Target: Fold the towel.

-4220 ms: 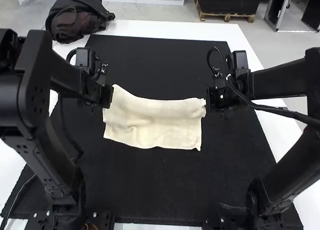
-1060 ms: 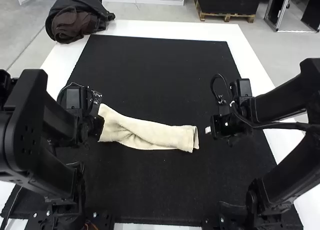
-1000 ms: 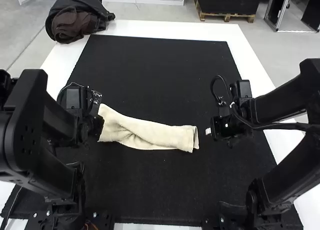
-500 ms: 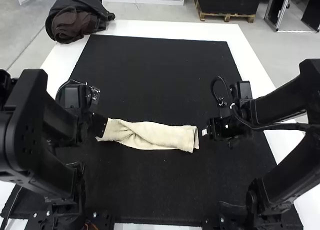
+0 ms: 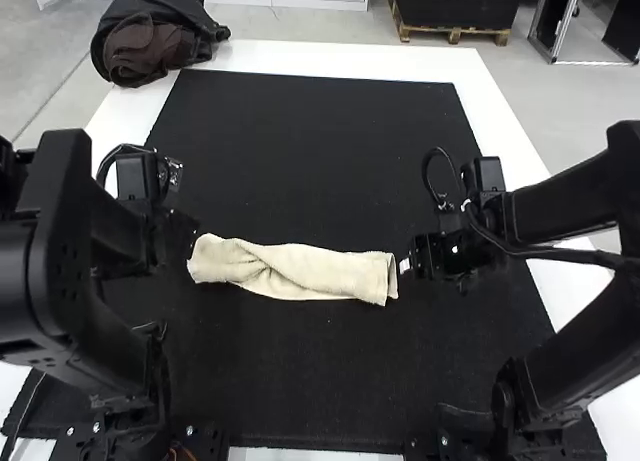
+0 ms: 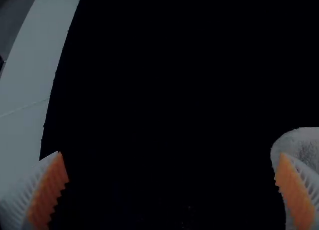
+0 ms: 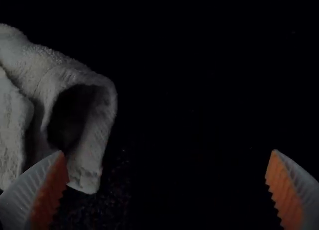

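Lying in a narrow strip, the towel (image 5: 325,273) crossed the mat between two wide claws.
It rested on the black mat (image 5: 310,131), folded into a long band with a slanting crease toward its left end; its right end curled into an open loop, hollow inside in the right wrist view. Just beyond the left end stood the left claw (image 5: 180,236), its ribbed white fingers spread wide, one orange pad (image 6: 295,192) overlapping the cloth's edge in the left wrist view; whether they touched, I couldn't tell. Near the looped end, the right claw (image 5: 408,264) was wide too, holding nothing. The mat covered much of the white counter (image 5: 330,58), and a black bag (image 5: 180,11) sat at the far left corner.
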`<state>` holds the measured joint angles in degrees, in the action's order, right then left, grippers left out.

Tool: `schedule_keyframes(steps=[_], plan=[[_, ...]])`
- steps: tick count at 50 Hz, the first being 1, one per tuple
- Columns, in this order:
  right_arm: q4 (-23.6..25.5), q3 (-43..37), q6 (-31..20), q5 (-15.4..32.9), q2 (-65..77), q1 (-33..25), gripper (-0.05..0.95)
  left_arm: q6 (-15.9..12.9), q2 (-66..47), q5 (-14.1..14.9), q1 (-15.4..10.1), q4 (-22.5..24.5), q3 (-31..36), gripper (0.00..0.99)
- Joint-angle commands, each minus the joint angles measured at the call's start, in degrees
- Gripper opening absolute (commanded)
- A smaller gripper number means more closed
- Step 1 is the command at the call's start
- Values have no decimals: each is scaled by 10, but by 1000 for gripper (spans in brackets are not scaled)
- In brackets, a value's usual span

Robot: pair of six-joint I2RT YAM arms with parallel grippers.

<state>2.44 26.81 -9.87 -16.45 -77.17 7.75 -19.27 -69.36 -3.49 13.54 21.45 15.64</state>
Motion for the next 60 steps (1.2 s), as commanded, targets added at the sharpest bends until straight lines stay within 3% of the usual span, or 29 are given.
schedule_keyframes(steps=[1,7,11,31,42,60], plan=[[4,24,-2,25,20,-6,910,2,4,-6,11,-9,24,972],[25,33,0,22,29,-7,900,2,4,-6,12,-18,25,972],[48,44,7,-12,29,-6,897,2,4,-6,11,-22,23,972],[58,51,38,-97,15,21,898,2,4,-6,10,-28,21,970],[54,51,45,-97,-18,55,898,3,4,-6,10,-31,21,970],[-9,55,72,-83,-69,105,900,4,5,-6,10,-35,20,970]])
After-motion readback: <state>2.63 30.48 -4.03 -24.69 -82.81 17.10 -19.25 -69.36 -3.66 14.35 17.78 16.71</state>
